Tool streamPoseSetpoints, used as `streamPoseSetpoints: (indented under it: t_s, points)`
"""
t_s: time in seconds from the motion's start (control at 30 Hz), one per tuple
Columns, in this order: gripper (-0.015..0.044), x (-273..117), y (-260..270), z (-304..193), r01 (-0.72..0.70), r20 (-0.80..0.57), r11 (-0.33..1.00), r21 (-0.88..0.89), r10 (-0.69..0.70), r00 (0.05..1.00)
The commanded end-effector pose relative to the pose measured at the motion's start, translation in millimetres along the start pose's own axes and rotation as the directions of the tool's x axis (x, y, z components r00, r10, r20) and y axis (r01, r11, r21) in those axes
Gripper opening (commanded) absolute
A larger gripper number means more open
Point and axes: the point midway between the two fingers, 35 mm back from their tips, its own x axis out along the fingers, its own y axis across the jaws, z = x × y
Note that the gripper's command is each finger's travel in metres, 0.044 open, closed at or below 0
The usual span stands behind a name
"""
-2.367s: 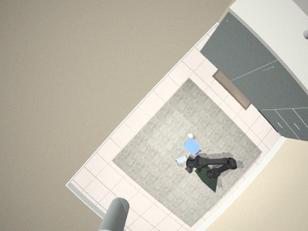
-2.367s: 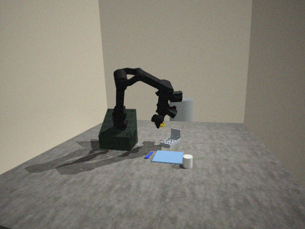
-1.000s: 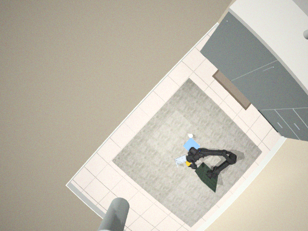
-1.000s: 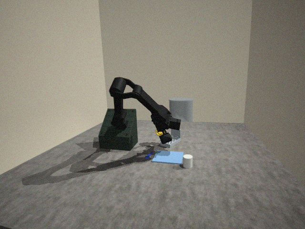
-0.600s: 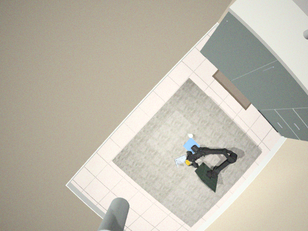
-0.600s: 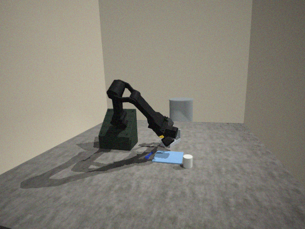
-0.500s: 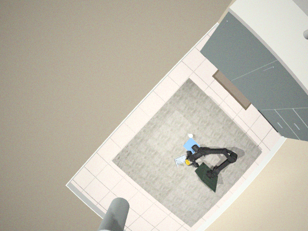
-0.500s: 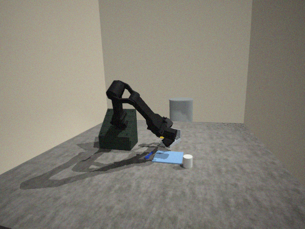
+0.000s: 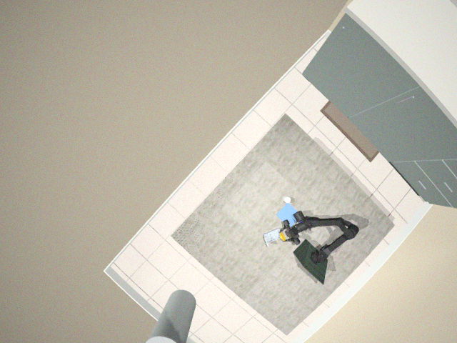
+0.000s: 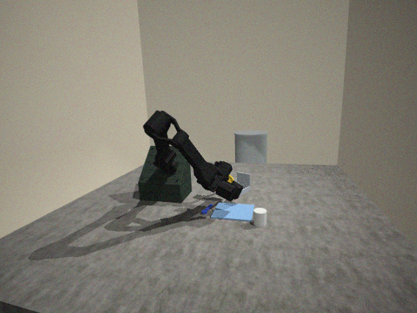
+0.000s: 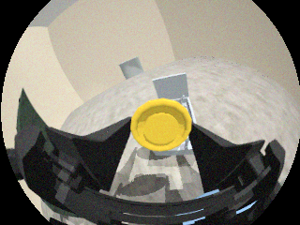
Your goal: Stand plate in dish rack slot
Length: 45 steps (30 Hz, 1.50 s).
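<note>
Plate in our grip, rack just beyond

The yellow plate [image 9: 282, 236] [image 10: 230, 178] [image 11: 161, 126] sat pinched between the fingers of our gripper [image 9: 283, 236] [image 10: 230, 183] [image 11: 161, 125], one finger on each side of its rim. Past the fingertips, the pale dish rack [image 9: 271, 236] [image 10: 243, 179] [image 11: 172, 87] waited on the table [image 9: 235, 206] [image 10: 208, 269] [image 11: 234, 100]. We judged the step in hand to be lining the plate up with a slot. To do it well, we needed the plate's edge parallel to the rails and centred over one gap, then a slow, straight lowering; a slanted entry could have caught a rail or nudged the rack. We wanted the fingers parted only once the rails bore the plate.

The tabletop was mottled grey. Beside the hand lay a blue board [image 9: 286, 214] [image 10: 233, 211], with a white cup-like cylinder [image 9: 287, 199] [image 10: 260, 217] at its far side. Plain beige walls stood beyond.
</note>
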Motion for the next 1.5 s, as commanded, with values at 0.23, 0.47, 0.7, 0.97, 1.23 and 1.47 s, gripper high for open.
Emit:
streamPoseSetpoints:
  t_s: [0.23, 0.47, 0.7, 0.97, 1.23, 1.47]
  points:
    - [0.0, -11, -4, -8, 0.145, 0.15, 0.958, -0.249, -0.11, 0.983]
    - [0.0, -15, -7, -10, 0.206, 0.19, 0.925, -0.321, -0.15, 0.97]
    - [0.0, -15, -7, -10, 0.206, 0.19, 0.925, -0.321, -0.15, 0.97]
    - [0.0, -2, -9, -5, 0.204, 0.183, 0.926, -0.316, -0.152, 0.971]
    - [0.0, 8, -11, -1, 0.214, 0.186, 0.922, -0.323, -0.159, 0.97]
    - [0.0, 14, -11, 1, 0.218, 0.187, 0.92, -0.325, -0.164, 0.969]
